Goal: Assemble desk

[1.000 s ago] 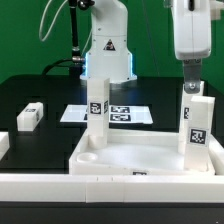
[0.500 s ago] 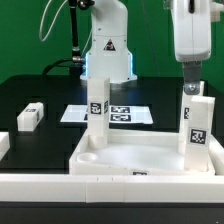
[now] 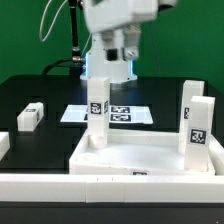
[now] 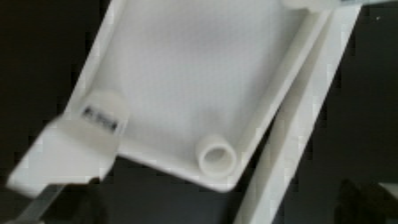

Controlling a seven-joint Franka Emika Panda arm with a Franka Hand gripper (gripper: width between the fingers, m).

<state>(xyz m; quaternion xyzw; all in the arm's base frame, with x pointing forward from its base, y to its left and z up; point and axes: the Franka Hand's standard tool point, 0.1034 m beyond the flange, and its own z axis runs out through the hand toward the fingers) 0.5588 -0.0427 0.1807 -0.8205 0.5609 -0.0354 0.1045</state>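
Black surface, green backdrop, claw lifted off the legs

The tabletop panel (image 3: 140, 160) is lying on the black surface (image 3: 40, 92) by the front rail (image 3: 60, 184), three legs (image 3: 97, 121) standing in its corners, another (image 3: 31, 117) lying loose. The claw (image 3: 122, 47), earlier over the exterior view's right leg (image 3: 197, 127), is now hovering open, empty, above the tabletop panel.

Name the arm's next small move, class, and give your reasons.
Probably travel toward the loose leg lying on the table and descend over it. The gripper is open and empty, three legs already stand in the tabletop, and a front socket sits unfilled.
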